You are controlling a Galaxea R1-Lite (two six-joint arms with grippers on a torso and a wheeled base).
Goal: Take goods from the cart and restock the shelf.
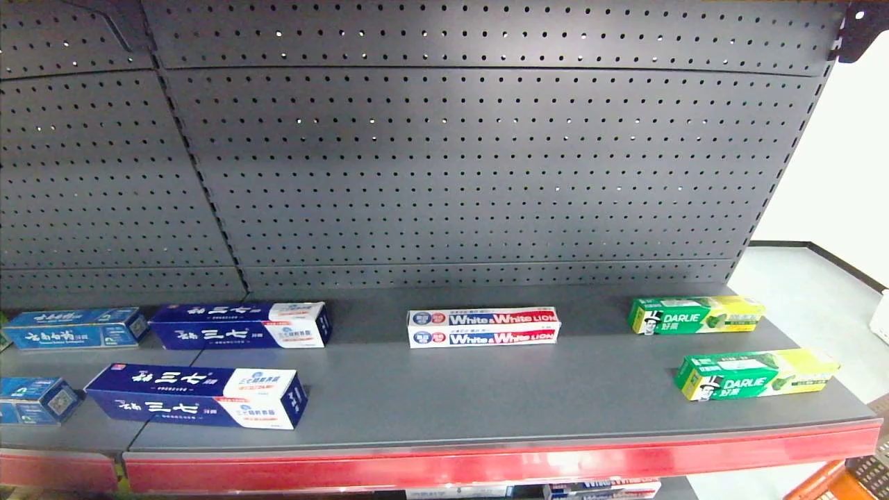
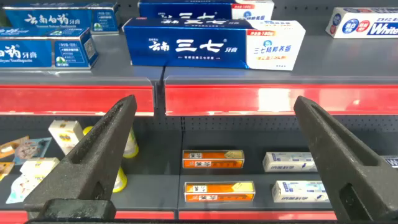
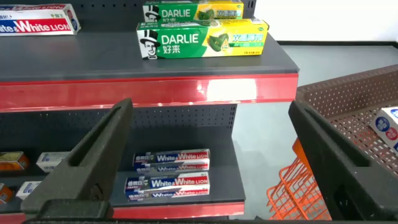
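The grey shelf (image 1: 486, 389) with a red front lip carries toothpaste boxes. Two dark blue boxes (image 1: 201, 396) (image 1: 239, 325) lie left of centre, a white box (image 1: 483, 327) in the middle and two green boxes (image 1: 757, 375) (image 1: 694, 314) on the right. In the left wrist view my left gripper (image 2: 214, 162) is open and holds nothing, below and in front of the front dark blue box (image 2: 214, 42). In the right wrist view my right gripper (image 3: 208, 162) is open and holds nothing, in front of the shelf lip under the green boxes (image 3: 202, 38). The brown perforated cart (image 3: 354, 118) stands to its side with a white item (image 3: 387, 124) inside.
Light blue boxes (image 1: 76, 328) lie at the shelf's far left. A lower shelf holds orange boxes (image 2: 212, 160), white boxes (image 2: 291, 162) and two white-blue boxes (image 3: 171, 160). An orange basket (image 3: 295, 186) sits under the cart. Grey floor (image 1: 812, 298) lies right of the shelf.
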